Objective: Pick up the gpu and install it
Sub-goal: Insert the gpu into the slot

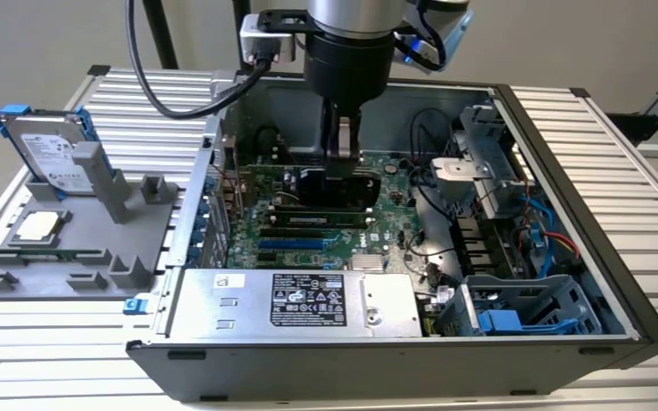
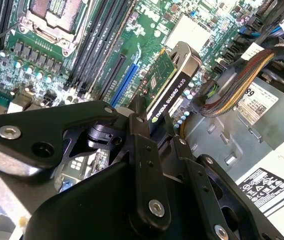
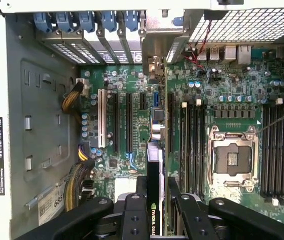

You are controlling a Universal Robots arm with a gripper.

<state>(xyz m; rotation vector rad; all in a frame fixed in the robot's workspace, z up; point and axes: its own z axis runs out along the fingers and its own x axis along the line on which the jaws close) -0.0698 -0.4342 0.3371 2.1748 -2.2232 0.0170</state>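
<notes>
The gpu (image 1: 346, 190) is a green card with a black shroud, held upright on edge inside the open computer case (image 1: 603, 282). My gripper (image 1: 344, 164) comes down from above and is shut on the card's upper edge. In the second wrist view the gpu (image 2: 168, 85) hangs close over the motherboard (image 2: 46, 65), next to the blue slot (image 2: 126, 82), with my gripper (image 2: 157, 129) clamped on it. In the first wrist view the gpu (image 3: 154, 167) shows edge-on, in line with the long expansion slots (image 3: 129, 122), between my fingers (image 3: 132, 207). Whether the card touches a slot I cannot tell.
A silver power supply (image 1: 295, 300) lies at the case's near side, with a drive cage (image 1: 523, 308) and cables (image 1: 547, 240) on the exterior view's right. The open CPU socket (image 3: 232, 157) and RAM slots (image 3: 192, 145) sit beside the card. Outside, a hard drive with blue rails (image 1: 49, 150) stands on a grey fixture (image 1: 72, 257).
</notes>
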